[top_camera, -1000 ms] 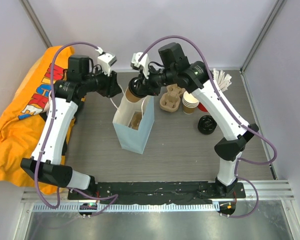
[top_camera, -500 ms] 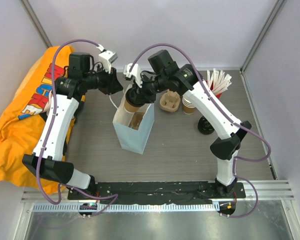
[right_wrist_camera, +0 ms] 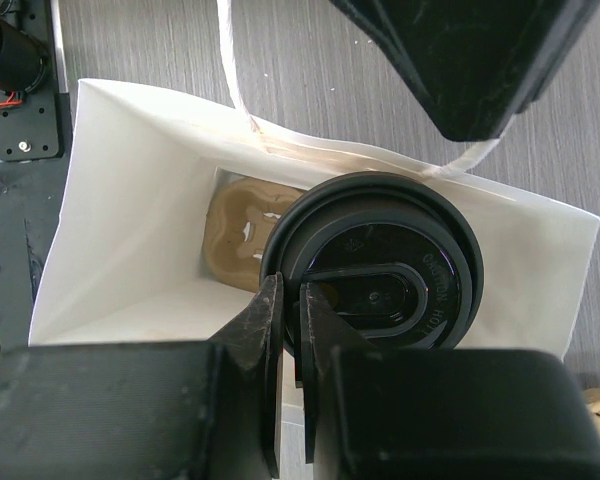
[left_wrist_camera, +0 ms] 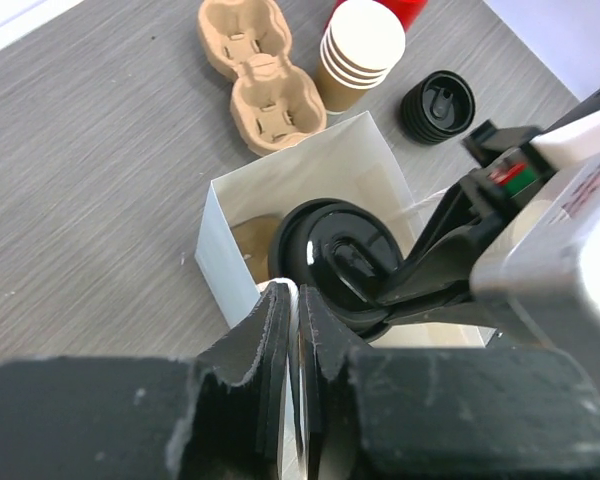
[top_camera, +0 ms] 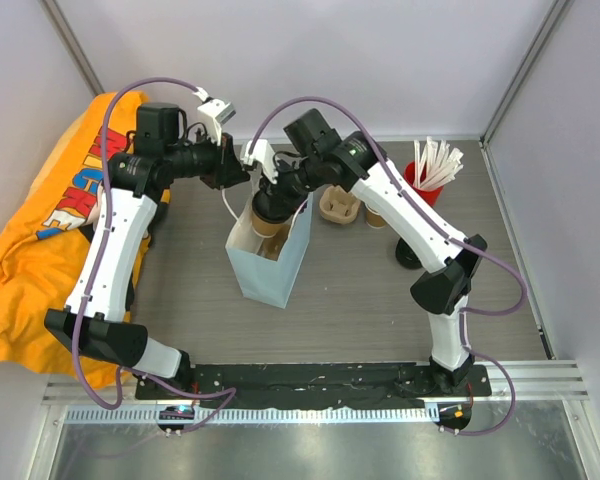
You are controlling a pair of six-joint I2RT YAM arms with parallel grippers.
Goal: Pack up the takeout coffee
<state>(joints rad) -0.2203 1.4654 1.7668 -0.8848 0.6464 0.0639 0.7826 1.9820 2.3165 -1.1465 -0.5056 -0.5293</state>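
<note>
Your right gripper (right_wrist_camera: 291,300) is pinching the black lid rim of the takeout coffee (right_wrist_camera: 380,270), which is hanging upright in the open mouth of the white paper bag (right_wrist_camera: 130,190). Your left gripper (left_wrist_camera: 293,305) is clamping narrowly on the bag's handle, just beside the lid.

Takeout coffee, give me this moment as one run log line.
right gripper: shut on takeout coffee lid rim | left gripper: pinching paper bag handle | coffee: over bag mouth | carrier tray: inside bag
</note>
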